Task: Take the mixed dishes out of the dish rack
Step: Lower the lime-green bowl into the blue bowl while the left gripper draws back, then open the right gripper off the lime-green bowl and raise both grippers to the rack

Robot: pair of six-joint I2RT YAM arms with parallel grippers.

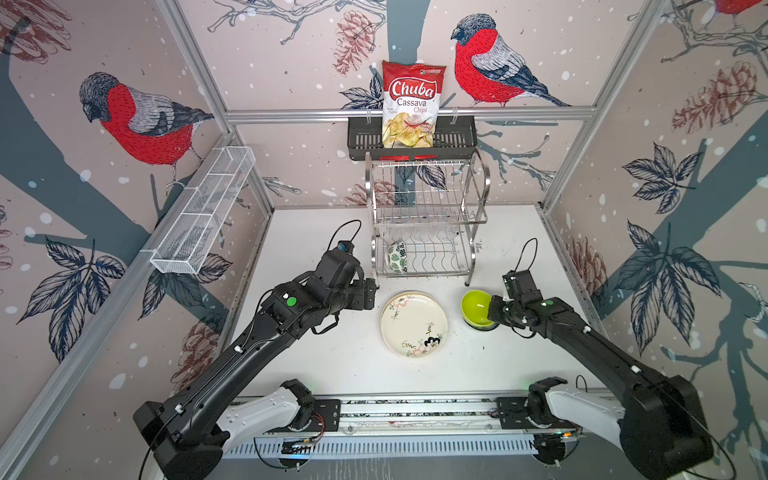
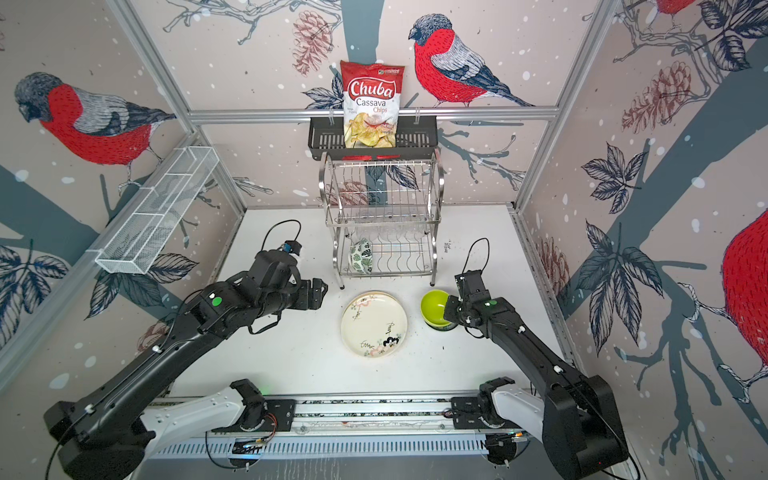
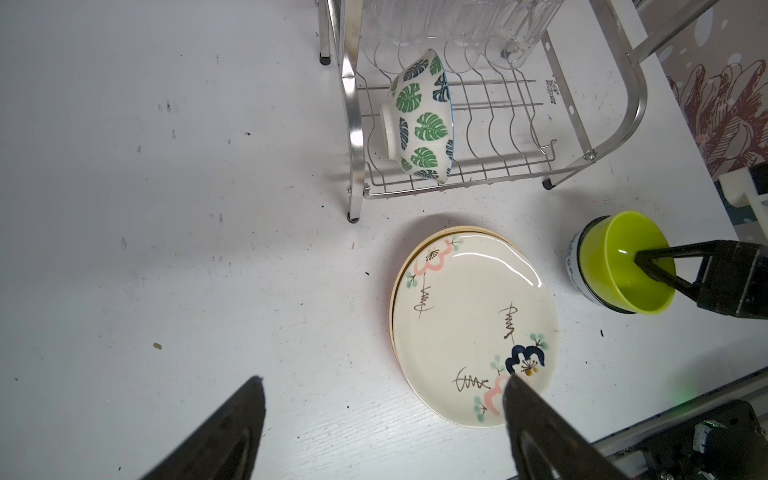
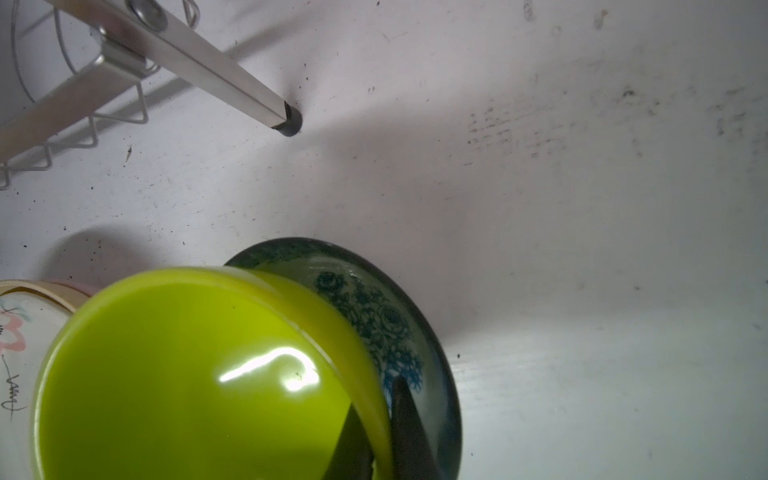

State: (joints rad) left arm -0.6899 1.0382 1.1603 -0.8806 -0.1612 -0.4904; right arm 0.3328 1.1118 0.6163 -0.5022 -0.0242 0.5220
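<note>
1. My right gripper [image 4: 380, 424] is pinched closed on the rim of the lime green bowl [image 4: 187, 374], with one finger inside and one outside.
2. That bowl leans tilted inside the blue-patterned bowl [image 4: 374, 324], on the table [image 1: 332, 353] near a front leg [image 4: 286, 120] of the dish rack [image 1: 478, 199].
3. If I release at this tilt, the lime bowl could drop and rock, or knock the rim under it. Pulling out at an angle could drag it along.
4. My left gripper [image 3: 382, 380] is spread wide and empty, hovering beside the plate stack topped by the cream floral plate [image 3: 469, 316]. If it dips, one finger could clip that stack.
5. In the rack, the green-leaf bowl [image 3: 419, 120] stands on edge at the lower tier's left end. The clear tumblers [image 3: 465, 25] sit behind it.
6. There is open table to the left of the plates. Reaching the leaf bowl is tight, under the upper tier and beside the rack's post.
</note>
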